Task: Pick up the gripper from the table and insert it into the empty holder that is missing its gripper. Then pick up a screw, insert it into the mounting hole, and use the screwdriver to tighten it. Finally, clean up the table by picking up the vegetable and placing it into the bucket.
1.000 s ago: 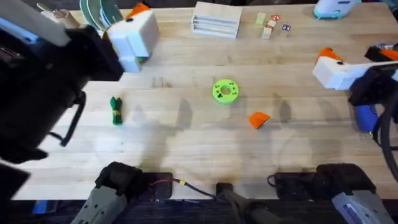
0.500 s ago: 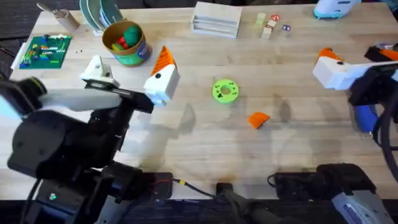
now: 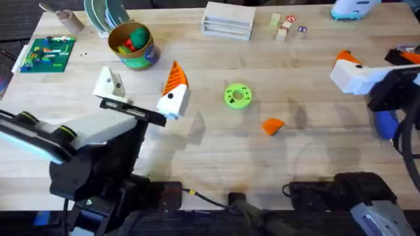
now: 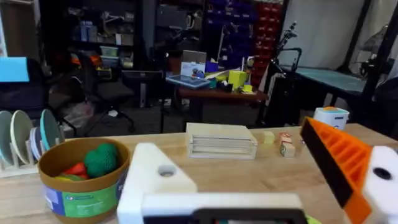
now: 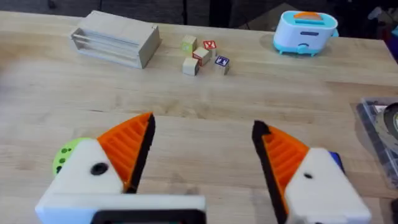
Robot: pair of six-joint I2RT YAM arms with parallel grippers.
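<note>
The orange wedge gripper lies on the table right of centre, with nothing near it. My left gripper hovers open at the left. One finger is the plain white holder with a hole in it, the other carries an orange pad. My left arm hides the vegetable. The bucket stands behind it, holding toy food. At the far right my right gripper is open above the blue screwdriver. The screw is out of view.
A bright green disc sits mid-table. Along the back are a plate rack, a wooden box, small blocks and a light blue toy toaster. A green toy-brick board lies at the far left.
The left arm dropped from close under the camera, and its gripper came forward from beside the bucket to the left-middle of the table. It now covers the vegetable. The right arm is still.
</note>
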